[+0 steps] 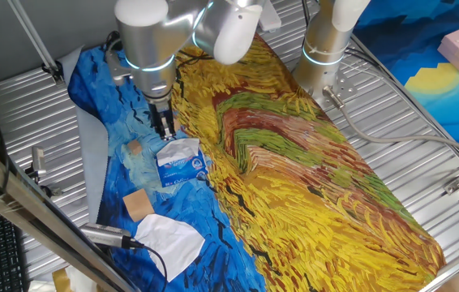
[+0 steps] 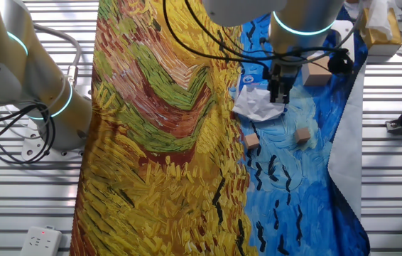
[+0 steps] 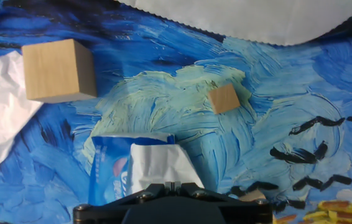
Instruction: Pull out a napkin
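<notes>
We see the black two-finger pincer (image 1: pixel 167 130) pointing straight down at the top edge of the blue-and-white printed plastic tissue pack (image 1: pixel 182 165). Its fingers stand close together at the thin white paper napkin (image 3: pixel 157 165) that sticks up out of the pack's slot, but we cannot tell whether they are clamped on it. In the hand view the napkin rises as a white tongue right in front of the pincer's black base, with the pack's torn opening around it.

Just beside the pack, on the blue swirls of the painted cloth (image 1: pixel 311 162) covering the table (image 1: pixel 424 122), sits a small tan wooden cube (image 1: pixel 135 148). A larger light wooden block (image 1: pixel 138 203) lies farther off, near a crumpled loose white paper sheet (image 1: pixel 169 236) at the cloth's edge. In the other fixed view we find a third small brown cube (image 2: pixel 251 142) by the yellow part of the cloth.
</notes>
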`<state>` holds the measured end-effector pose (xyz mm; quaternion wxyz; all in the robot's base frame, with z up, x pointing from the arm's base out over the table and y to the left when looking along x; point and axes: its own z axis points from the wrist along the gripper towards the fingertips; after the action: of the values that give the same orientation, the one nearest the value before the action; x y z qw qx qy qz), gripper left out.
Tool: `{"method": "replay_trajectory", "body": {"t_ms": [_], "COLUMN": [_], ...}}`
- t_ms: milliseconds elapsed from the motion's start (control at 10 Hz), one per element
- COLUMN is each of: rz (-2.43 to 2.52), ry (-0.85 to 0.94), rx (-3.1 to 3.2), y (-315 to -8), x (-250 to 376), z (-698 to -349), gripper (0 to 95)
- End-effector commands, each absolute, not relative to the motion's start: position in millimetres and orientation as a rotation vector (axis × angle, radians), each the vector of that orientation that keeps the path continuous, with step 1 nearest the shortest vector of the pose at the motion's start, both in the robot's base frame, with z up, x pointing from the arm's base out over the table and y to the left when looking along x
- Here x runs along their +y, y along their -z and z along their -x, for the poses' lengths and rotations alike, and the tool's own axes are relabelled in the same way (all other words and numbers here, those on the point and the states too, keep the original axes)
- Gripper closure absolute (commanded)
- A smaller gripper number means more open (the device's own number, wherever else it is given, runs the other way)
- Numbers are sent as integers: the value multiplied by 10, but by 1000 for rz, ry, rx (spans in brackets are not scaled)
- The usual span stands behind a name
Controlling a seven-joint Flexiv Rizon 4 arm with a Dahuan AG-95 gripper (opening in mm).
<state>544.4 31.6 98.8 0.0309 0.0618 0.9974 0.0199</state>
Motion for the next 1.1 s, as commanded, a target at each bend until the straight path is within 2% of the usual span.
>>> {"method": "replay_trajectory", "body": {"t_ms": [100,500,1100], "rz": [-201,-240,-267], "ry": [-64,-70,-76], "rx": [3076,3069,3043], "y": [-996,-902,-750], "x": [328,398,447], "z": [-5489,-5616,-5631], "gripper": [950,950,950]}}
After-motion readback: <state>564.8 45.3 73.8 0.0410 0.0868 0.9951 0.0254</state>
